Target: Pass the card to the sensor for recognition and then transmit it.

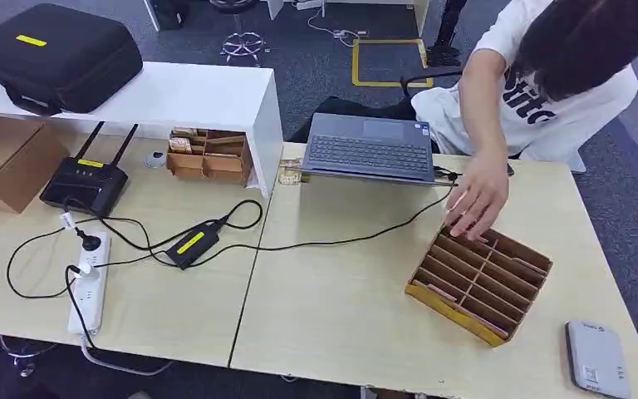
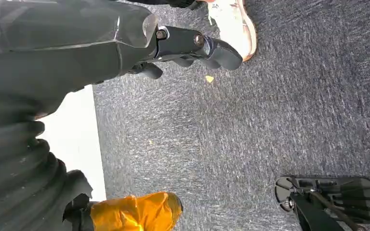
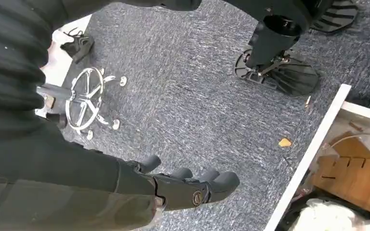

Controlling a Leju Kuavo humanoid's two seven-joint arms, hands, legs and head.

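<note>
Cards stand on edge in the slotted brown cardboard rack (image 1: 480, 284), where a person's hand (image 1: 478, 196) reaches in, seemingly loading it within the robot's reach. Beside it lies the flat grey card reader (image 1: 596, 359), its label unreadable. Both robot hands, left hand (image 2: 192, 48) and right hand (image 3: 188, 185), hang over carpet with fingers loosely apart, holding nothing.
</note>
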